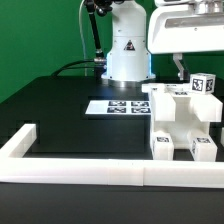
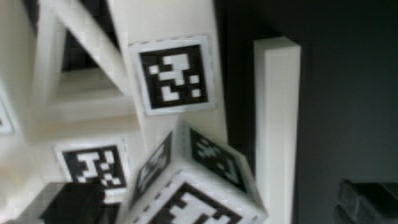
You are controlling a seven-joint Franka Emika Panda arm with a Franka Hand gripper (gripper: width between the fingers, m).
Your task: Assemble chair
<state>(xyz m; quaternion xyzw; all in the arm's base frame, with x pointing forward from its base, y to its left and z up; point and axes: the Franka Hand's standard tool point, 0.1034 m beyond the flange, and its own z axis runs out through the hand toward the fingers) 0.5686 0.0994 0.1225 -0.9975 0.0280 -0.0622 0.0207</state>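
The chair [image 1: 185, 122] is a chunky white assembly of panels and bars with tags, standing at the exterior view's right, close behind the front rail. A cube-ended piece [image 1: 205, 84] with a tag sticks up at its top right. My gripper [image 1: 181, 70] hangs just above the assembly's top, over that cube. In the wrist view the tagged white parts [image 2: 175, 75] fill much of the frame, and a tagged cube end [image 2: 205, 195] lies between my dark fingers [image 2: 71, 205]. The jaws stand wide apart with dark gaps beside the part, so they look open.
The long low white border rail [image 1: 90, 172] runs along the table's front, with a short arm at the left [image 1: 22, 140]. The marker board [image 1: 115, 105] lies flat in front of the robot base [image 1: 127, 55]. A black cable runs behind the base.
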